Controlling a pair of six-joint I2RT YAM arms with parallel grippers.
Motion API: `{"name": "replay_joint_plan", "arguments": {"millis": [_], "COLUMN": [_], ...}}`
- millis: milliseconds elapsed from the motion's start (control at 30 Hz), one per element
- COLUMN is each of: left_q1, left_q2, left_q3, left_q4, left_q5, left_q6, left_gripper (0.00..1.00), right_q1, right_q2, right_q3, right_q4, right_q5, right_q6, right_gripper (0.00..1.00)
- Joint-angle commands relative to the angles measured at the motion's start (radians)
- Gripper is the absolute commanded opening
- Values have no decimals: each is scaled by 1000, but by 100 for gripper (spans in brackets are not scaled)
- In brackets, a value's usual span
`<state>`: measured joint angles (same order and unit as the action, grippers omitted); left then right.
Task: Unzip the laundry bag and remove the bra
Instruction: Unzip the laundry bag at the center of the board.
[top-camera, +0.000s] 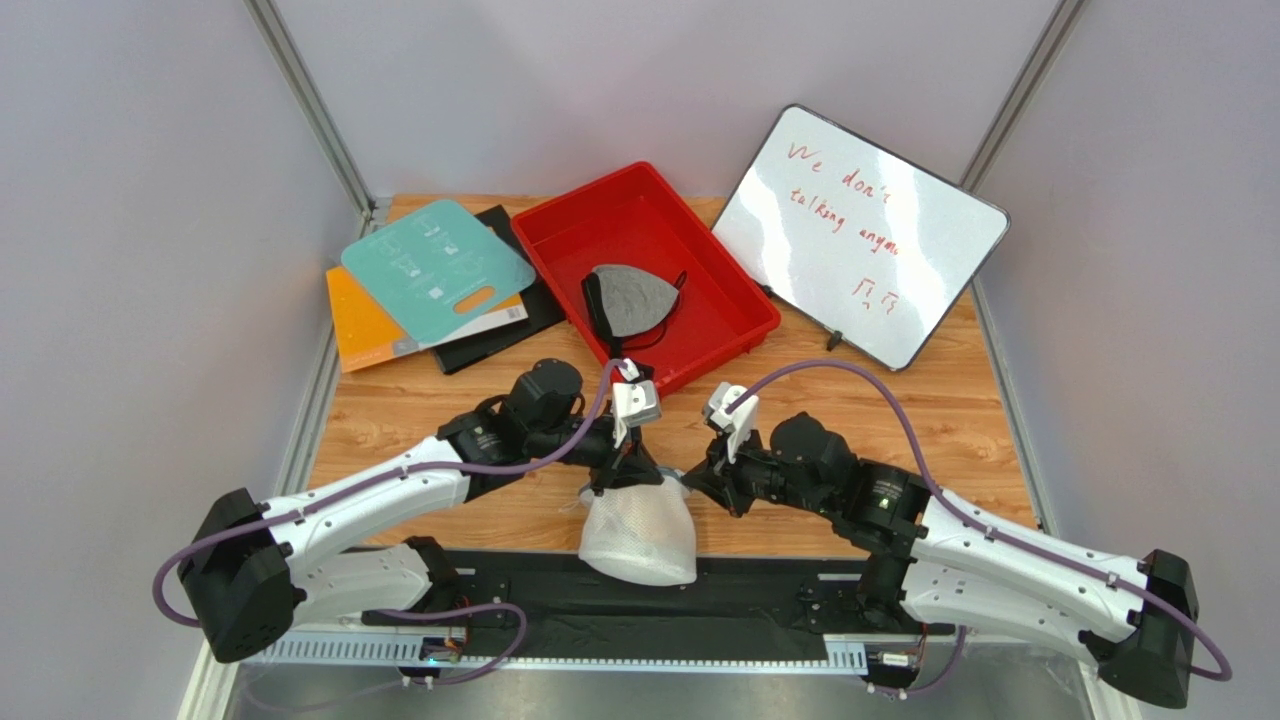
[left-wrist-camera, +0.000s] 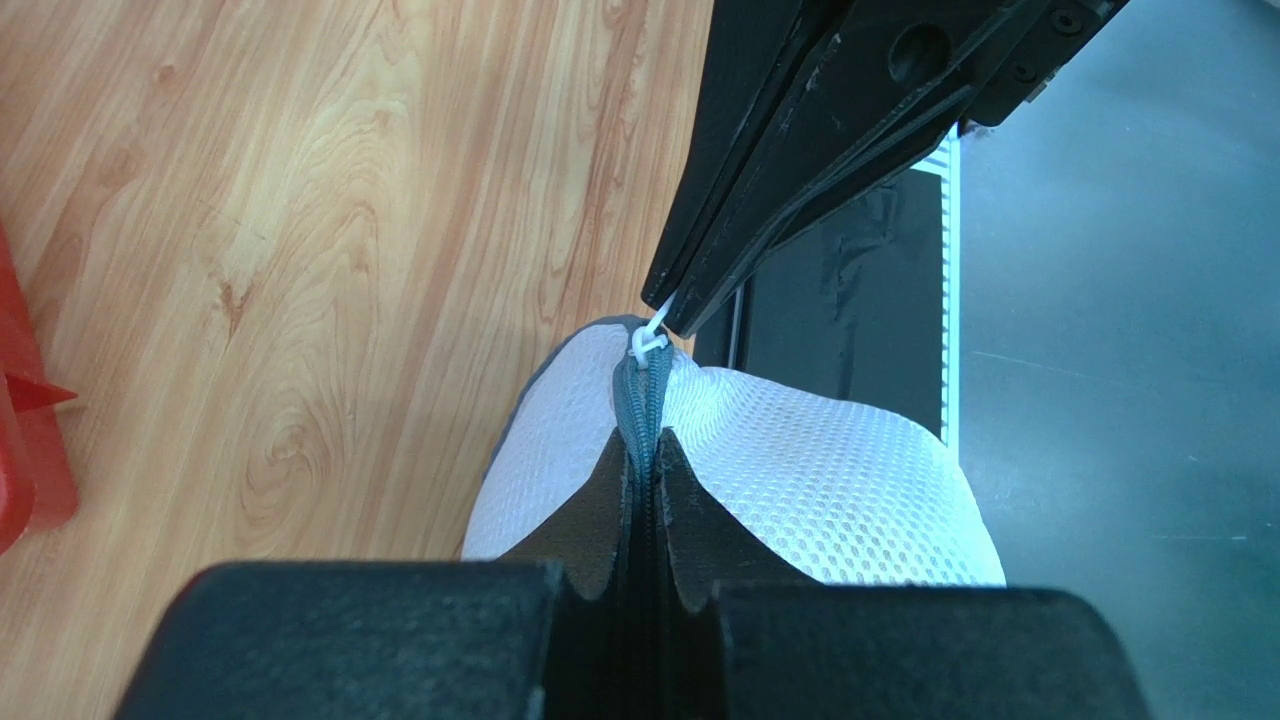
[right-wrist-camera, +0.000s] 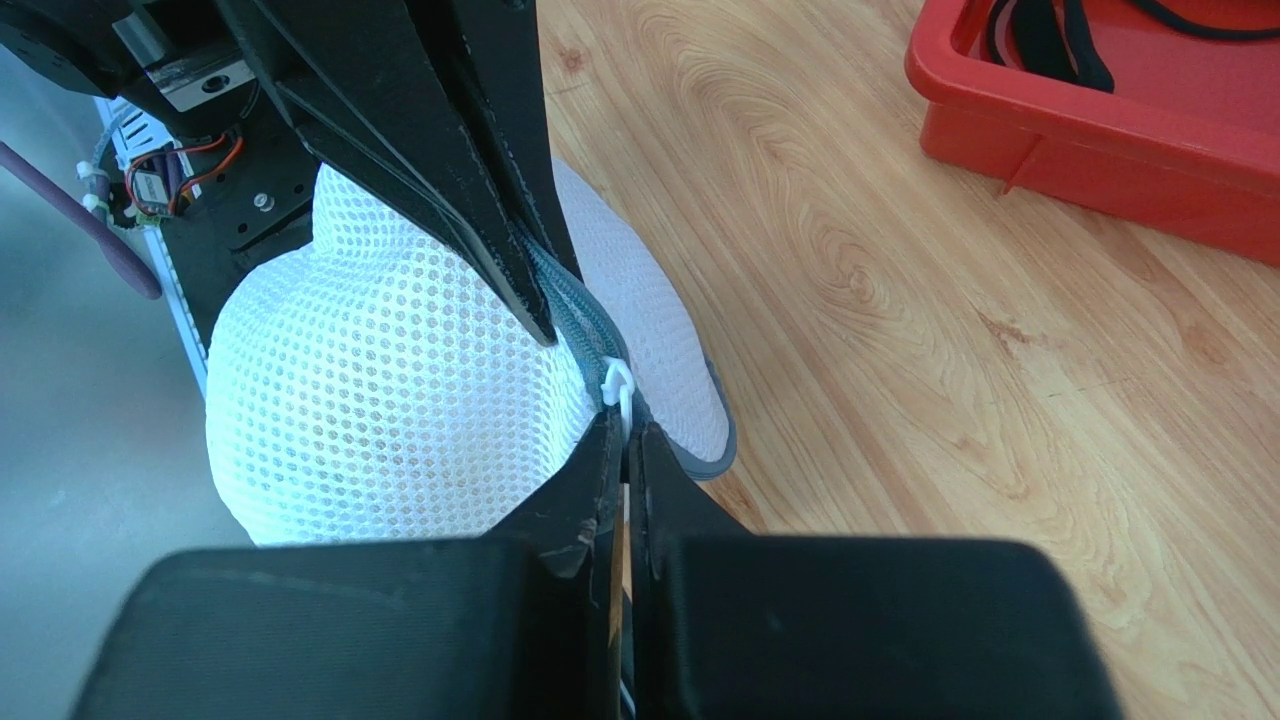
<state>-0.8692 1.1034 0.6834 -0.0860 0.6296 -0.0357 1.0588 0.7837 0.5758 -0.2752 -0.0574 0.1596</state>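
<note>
The laundry bag (top-camera: 639, 533), a white mesh dome with a grey zipper band, hangs at the table's near edge between both arms. My left gripper (top-camera: 621, 477) (left-wrist-camera: 646, 450) is shut on the grey zipper band (left-wrist-camera: 643, 398) at the bag's top. My right gripper (top-camera: 684, 483) (right-wrist-camera: 627, 443) comes in from the opposite side, shut on the small white zipper pull (right-wrist-camera: 615, 386) (left-wrist-camera: 649, 339). The two sets of fingertips nearly meet. The zipper looks closed. The bra is hidden inside; only a faint beige tint shows through the mesh (right-wrist-camera: 436, 450).
A red tray (top-camera: 646, 225) behind holds a grey bra with black straps (top-camera: 631, 297). A whiteboard (top-camera: 857, 233) leans at the back right. Teal, orange and black boards (top-camera: 436, 270) lie at the back left. A black mat (top-camera: 751, 600) runs along the near edge.
</note>
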Motion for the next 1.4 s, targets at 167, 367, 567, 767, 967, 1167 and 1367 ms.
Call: {"name": "replay_joint_plan", "arguments": {"millis": [167, 367, 567, 767, 967, 1167, 1367], "left_q1": [4, 6, 6, 7, 7, 7, 7], "left_q2": [-40, -46, -76, -120, -134, -123, -22], "left_q3": [25, 27, 4, -34, -39, 5, 97], "left_q4": [3, -18, -29, -20, -32, -6, 22], "left_q5": [-25, -57, -108, -143, -176, -140, -44], "left_q6": [26, 30, 14, -9, -15, -24, -20], "left_gripper": [0, 0, 0, 0, 0, 41, 54], "right_q1": [-3, -3, -3, -3, -3, 6, 23], "right_q2": [-23, -24, -27, -37, -43, -14, -1], "right_q3": [35, 41, 41, 41, 47, 82, 99], "right_q4": [-42, -70, -94, -104, -110, -96, -71], "right_q5": [53, 119, 166, 186, 183, 123, 113], "right_q6": [3, 21, 47, 55, 57, 46, 29], "right_gripper": [0, 0, 0, 0, 0, 0, 0]}}
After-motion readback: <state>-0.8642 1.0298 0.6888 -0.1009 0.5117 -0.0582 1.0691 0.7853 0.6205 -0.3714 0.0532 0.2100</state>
